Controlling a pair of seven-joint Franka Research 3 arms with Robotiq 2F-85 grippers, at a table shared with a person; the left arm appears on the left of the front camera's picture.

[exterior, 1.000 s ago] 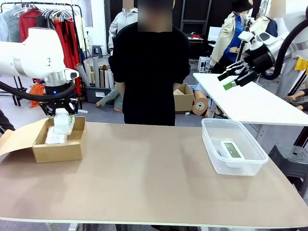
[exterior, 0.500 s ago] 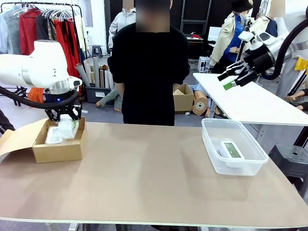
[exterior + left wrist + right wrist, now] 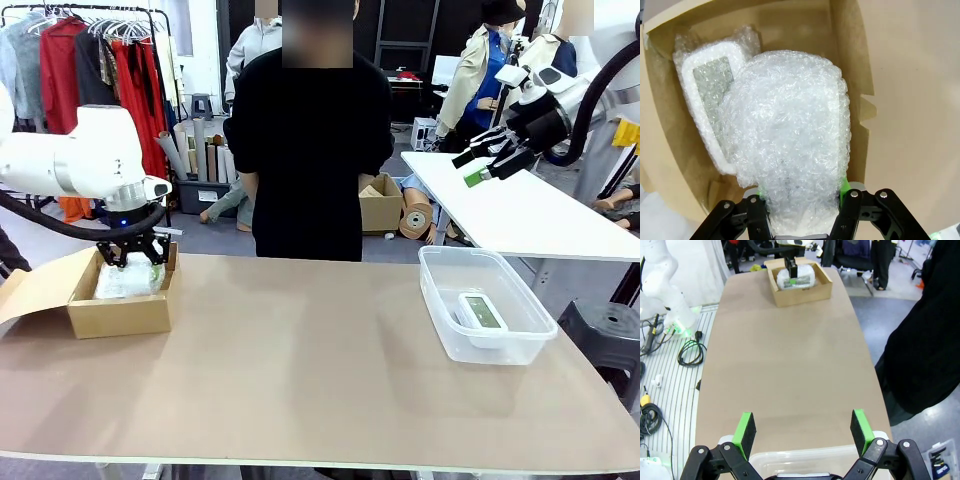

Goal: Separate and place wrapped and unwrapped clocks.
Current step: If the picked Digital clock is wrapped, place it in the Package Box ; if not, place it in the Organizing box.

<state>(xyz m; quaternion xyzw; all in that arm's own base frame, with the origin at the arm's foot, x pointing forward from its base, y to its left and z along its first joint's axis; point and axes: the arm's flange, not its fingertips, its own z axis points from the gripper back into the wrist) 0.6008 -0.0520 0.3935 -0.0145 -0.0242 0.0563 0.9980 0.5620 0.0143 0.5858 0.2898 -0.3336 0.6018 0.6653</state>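
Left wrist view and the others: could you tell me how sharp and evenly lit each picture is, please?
Left wrist view: sharp, soft light; the rounder bubble-wrapped bundle held by the left gripper shows every bubble, without harsh glare. Front view: even indoor light, faint shadows on the table. Right wrist view: wide-angle bending of the table edges; the right gripper stays crisp.

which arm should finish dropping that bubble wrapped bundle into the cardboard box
Left. The left gripper is already shut on the rounder wrapped bundle inside the cardboard box; the right gripper hangs open, high above the plastic bin.
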